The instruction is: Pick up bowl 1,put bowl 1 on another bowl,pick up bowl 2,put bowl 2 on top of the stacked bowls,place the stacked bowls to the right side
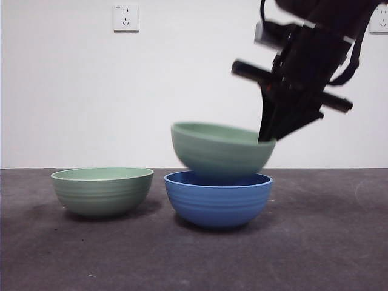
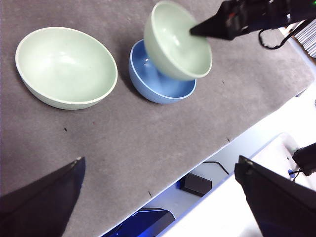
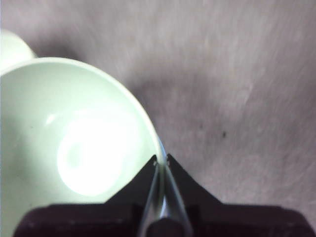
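Note:
Bowl 1 (image 1: 221, 151), sage green, hangs slightly tilted over the blue bowl (image 1: 218, 203), its base level with the blue rim. My right gripper (image 1: 267, 140) comes down from the upper right and is shut on bowl 1's right rim. The right wrist view shows that rim pinched between the jaws of the right gripper (image 3: 161, 159), with the inside of bowl 1 (image 3: 74, 148) beside them. Bowl 2 (image 1: 102, 193), paler mint, stands alone on the table left of the blue bowl. My left gripper (image 2: 160, 163) hovers open high above the table's near edge, holding nothing.
A dark grey mat (image 1: 315, 242) covers the table. In the left wrist view the table's edge (image 2: 237, 133) runs diagonally, with a black box (image 2: 196, 183) and cables below it. A white wall with a socket (image 1: 126, 17) stands behind.

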Controlling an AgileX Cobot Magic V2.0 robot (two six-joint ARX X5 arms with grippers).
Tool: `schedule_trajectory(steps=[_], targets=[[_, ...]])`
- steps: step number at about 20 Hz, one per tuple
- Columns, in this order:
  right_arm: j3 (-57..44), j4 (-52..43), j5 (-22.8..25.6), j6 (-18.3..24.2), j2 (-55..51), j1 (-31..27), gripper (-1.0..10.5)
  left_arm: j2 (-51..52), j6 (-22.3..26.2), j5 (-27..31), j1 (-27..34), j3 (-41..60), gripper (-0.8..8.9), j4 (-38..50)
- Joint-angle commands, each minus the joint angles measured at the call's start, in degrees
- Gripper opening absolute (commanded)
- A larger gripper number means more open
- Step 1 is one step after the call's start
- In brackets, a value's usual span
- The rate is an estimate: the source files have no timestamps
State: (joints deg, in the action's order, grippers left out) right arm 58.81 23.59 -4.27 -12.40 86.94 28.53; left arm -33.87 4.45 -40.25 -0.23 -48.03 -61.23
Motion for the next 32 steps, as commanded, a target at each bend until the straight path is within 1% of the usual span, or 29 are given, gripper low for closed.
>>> schedule_trajectory(steps=[1, 3, 6, 8, 9, 11, 12, 14, 16, 18, 20, 25, 27, 29, 32], targets=[[-0.33, -0.37, 0.44, 0.50, 2.99, 0.94, -0.1, 0.13, -0.17, -0.17, -0.22, -0.04, 5.75, 0.02], [-0.35, -0.35, 1.38, 0.55, 4.92, 1.25, -0.1, 0.13, -0.17, -0.17, -0.22, -0.04, 5.75, 0.02], [-0.33, -0.33, 1.20, 1.51, 5.97, 1.55, -0.1, 0.13, -0.17, 0.04, -0.22, -0.04, 5.75, 0.04], [-0.33, -0.24, 1.22, 1.95, 5.97, 1.90, 0.1, 0.13, -0.20, 1.44, -0.22, -0.04, 5.75, 0.04], [-0.35, 0.02, 1.11, 1.95, 5.95, 1.99, 0.6, 0.13, -0.17, 2.56, -0.24, -0.04, 5.75, 0.07], [-0.33, 0.50, -0.68, 1.95, 5.79, 2.03, 2.3, 0.09, -0.20, 4.26, -0.24, -0.04, 5.75, 0.35], [-0.33, 0.57, -1.97, 1.95, 5.42, 2.03, 2.7, -0.46, -0.20, 5.11, -0.22, -0.04, 5.75, 0.72], [-0.33, 0.79, -1.90, 1.95, 3.45, 2.03, 2.6, -1.86, -0.35, 5.77, -0.24, -0.04, 5.75, 1.75], [-0.33, 1.81, -1.60, 1.95, -0.11, 2.01, 2.6, -4.17, -1.60, 5.88, -0.24, -0.04, 5.75, 3.87], [-0.33, 4.55, -1.16, 1.95, -5.07, 1.75, 2.6, -7.54, -2.03, 6.51, -0.26, -0.04, 5.74, 6.47], [-0.33, 8.81, -1.09, 1.95, -11.15, 1.03, 2.6, -11.69, -3.54, 8.87, -0.92, -0.04, 5.69, 9.75], [-0.33, 19.43, -1.07, 1.95, -26.95, 0.76, 2.6, -25.11, -9.25, 16.31, -4.85, -0.04, 5.65, 22.43], [-0.33, 22.62, -1.07, 1.95, -31.98, 0.76, 2.6, -30.91, -10.32, 19.89, -6.99, -0.17, 5.65, 26.97], [-0.33, 25.77, -1.09, 1.73, -36.50, 0.76, 2.6, -37.77, -10.51, 24.00, -8.79, -1.70, 5.65, 29.22], [-0.33, 29.20, -1.09, 1.36, -41.05, 0.76, 2.6, -47.23, -10.49, 29.62, -11.15, -6.69, 5.65, 29.86]])
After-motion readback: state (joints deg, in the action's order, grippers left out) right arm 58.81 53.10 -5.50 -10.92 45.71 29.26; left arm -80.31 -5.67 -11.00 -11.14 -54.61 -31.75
